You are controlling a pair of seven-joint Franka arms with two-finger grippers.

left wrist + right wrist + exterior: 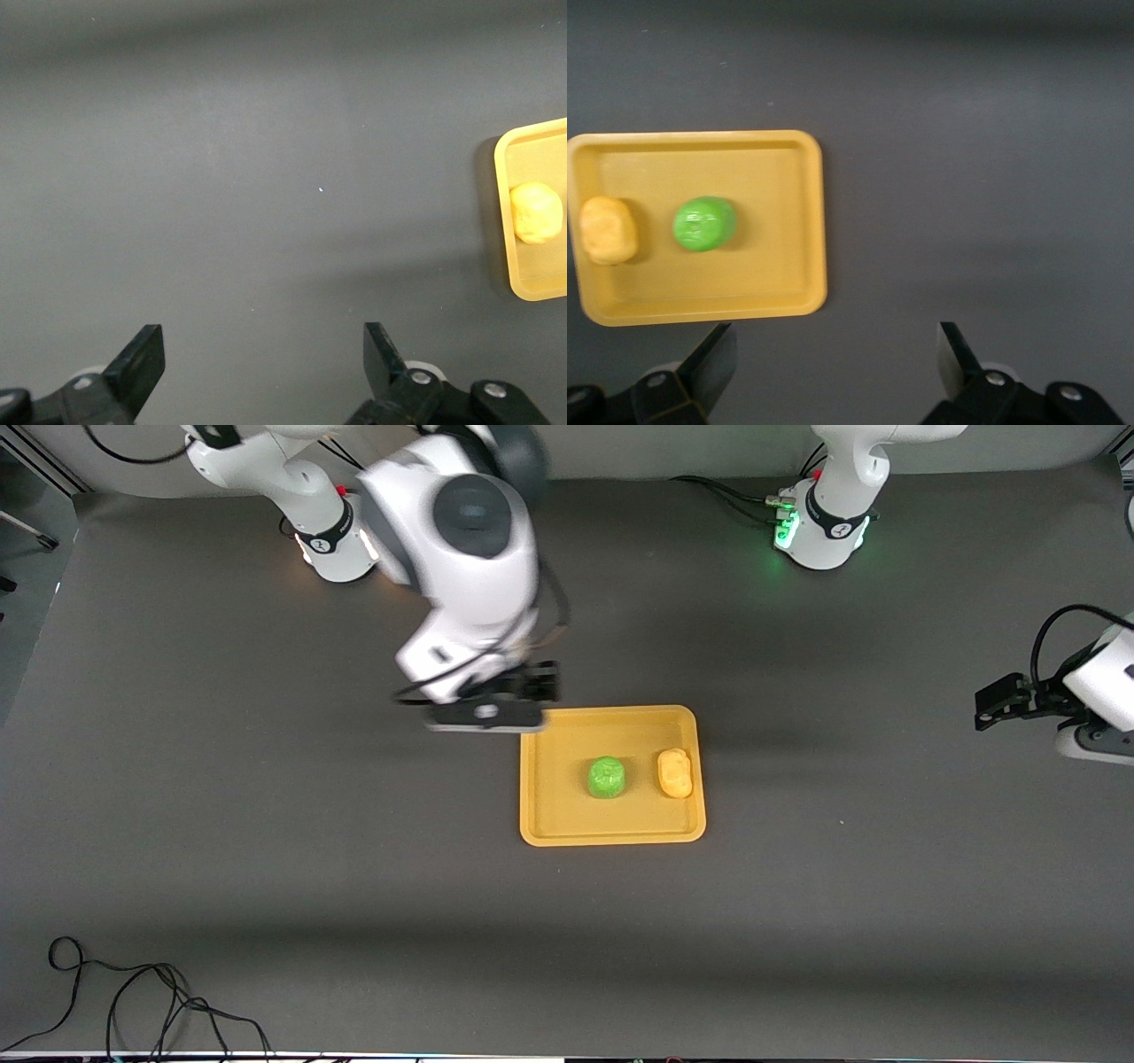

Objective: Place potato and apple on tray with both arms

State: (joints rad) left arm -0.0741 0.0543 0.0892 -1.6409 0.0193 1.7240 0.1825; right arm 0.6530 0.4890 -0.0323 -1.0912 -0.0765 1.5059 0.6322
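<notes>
While apple (607, 777) and potato (674, 772) share the tray (558, 815) (grippers apart).

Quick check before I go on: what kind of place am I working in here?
Probably a robotics lab bench, not a kitchen: a plain dark grey table, two bolted-down arm bases with status lights, loose cables, and toy-like apple and potato on a yellow tray.

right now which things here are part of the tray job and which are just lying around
Job:
- flat yellow-orange rectangular tray
- bright green round apple, on the tray
- lumpy yellow-orange potato, on the tray
- right gripper, open, empty
- left gripper, open, empty

Lying about:
- loose black cable on the table
</notes>
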